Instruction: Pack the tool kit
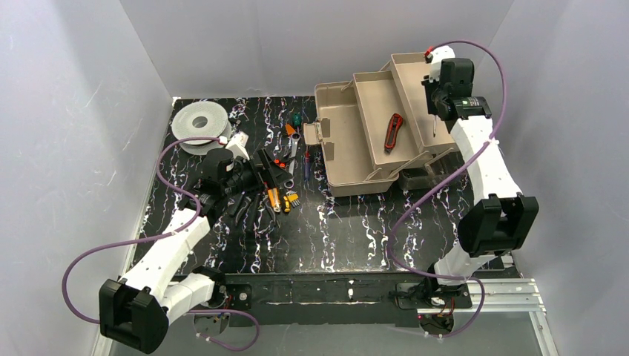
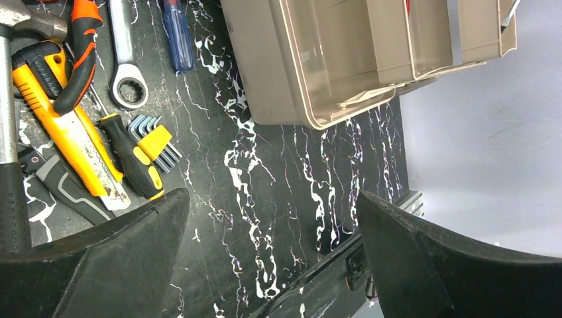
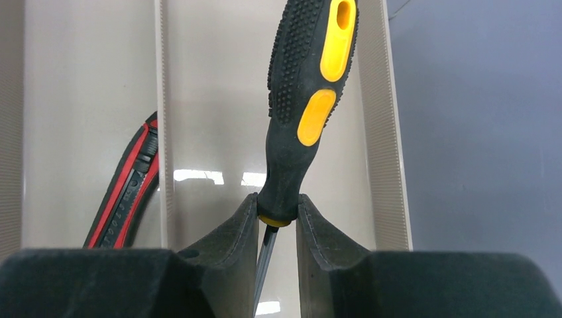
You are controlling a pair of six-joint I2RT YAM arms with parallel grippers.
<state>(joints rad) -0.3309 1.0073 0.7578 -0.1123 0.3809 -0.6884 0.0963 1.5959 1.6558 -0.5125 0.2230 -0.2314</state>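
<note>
The tan toolbox [image 1: 348,148] stands open at the back right, its tiered trays spread out. A red-and-black utility knife [image 1: 394,131] lies in the middle tray. Over the far tray [image 3: 212,99] my right gripper [image 3: 277,205] is shut on the neck of a black-and-yellow screwdriver [image 3: 305,99], whose shaft [image 1: 433,124] hangs down. The knife [image 3: 126,192] shows in the tray beside it. My left gripper [image 2: 272,199] is open and holds nothing, low over the table beside the loose tools: yellow knife [image 2: 66,132], orange pliers [image 2: 79,53], silver wrench [image 2: 126,66], blue screwdriver [image 2: 177,33].
A round grey-white spool [image 1: 199,122] lies at the back left. A hex key set [image 2: 156,142], a short black-and-yellow screwdriver [image 2: 132,156] and a hammer [image 2: 13,132] lie in the tool pile. Grey walls close in on three sides.
</note>
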